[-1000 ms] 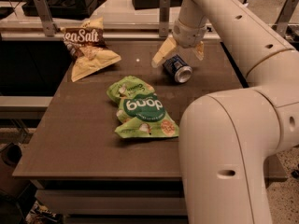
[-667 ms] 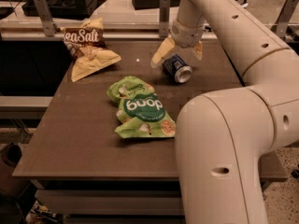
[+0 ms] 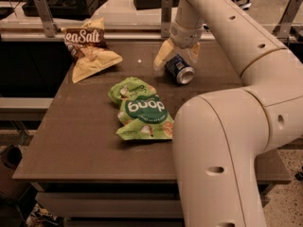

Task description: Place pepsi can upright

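The pepsi can (image 3: 180, 69) is blue with a silver end and lies tilted on its side on the brown table (image 3: 85, 145), silver end toward the camera. My gripper (image 3: 177, 56) comes down from above at the can's far end. Its two pale fingers (image 3: 162, 56) stand on either side of the can's body, spread wider than the can. The can rests on the table between them. The arm's large white links fill the right side of the view.
A green snack bag (image 3: 142, 112) lies mid-table, left and in front of the can. A brown and yellow sea salt chip bag (image 3: 90, 48) lies at the far left corner. Metal posts and a counter stand behind the table.
The gripper has shifted very slightly over the can. The can lies in the same place, and the bags have not moved.
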You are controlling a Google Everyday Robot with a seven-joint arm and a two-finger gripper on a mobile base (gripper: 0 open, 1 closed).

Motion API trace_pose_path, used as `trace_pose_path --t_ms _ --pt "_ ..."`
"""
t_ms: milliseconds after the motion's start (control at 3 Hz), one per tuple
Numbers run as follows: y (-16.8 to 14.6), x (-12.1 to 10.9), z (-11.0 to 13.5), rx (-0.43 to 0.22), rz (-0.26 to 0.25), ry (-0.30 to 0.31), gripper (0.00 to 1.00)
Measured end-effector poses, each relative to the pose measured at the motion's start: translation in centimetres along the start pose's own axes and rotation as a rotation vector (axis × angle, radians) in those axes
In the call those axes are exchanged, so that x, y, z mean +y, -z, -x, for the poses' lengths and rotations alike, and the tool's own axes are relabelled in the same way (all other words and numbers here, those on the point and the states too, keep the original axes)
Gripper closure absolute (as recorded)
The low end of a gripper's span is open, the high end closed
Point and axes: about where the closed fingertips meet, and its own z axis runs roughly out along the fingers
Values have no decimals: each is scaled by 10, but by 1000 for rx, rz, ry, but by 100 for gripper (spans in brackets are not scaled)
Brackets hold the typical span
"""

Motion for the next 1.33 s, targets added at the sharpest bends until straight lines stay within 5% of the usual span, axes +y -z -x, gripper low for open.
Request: trace_pose_path --t_ms 1000,1333 --pt "-12 1 16 -43 -1 3 87" --pt "-13 1 18 -47 -1 4 100"
